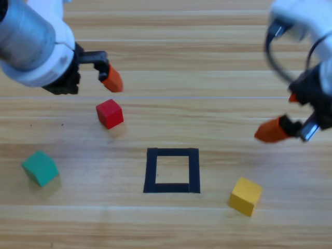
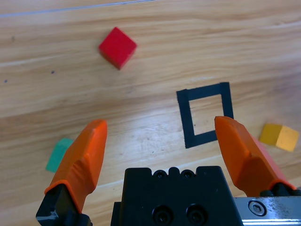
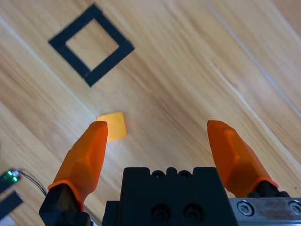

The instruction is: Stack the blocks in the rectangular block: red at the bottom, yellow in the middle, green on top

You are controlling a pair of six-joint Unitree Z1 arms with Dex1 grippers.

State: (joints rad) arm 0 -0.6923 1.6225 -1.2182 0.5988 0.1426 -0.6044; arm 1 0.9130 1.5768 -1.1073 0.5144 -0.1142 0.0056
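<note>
Nothing is stacked yet: the rectangular block (image 1: 172,170) is a bare tape outline on the counter (image 1: 207,72), with all three cubes outside it. The red cube (image 1: 109,113) lies up and to the left of the outline, the green cube (image 1: 40,168) well apart at the far left, and the yellow cube (image 1: 245,195) just beyond the outline's lower right corner. The left gripper (image 2: 162,141) hangs near the red cube with jaws spread wide and empty; the right gripper (image 3: 157,143) hovers above the yellow cube, likewise open and holding nothing. Red must go first, so the main risk is the right arm moving yellow in early, or both arms meeting over the outline; the red cube also sits turned, so a skewed pinch could twist it loose
</note>
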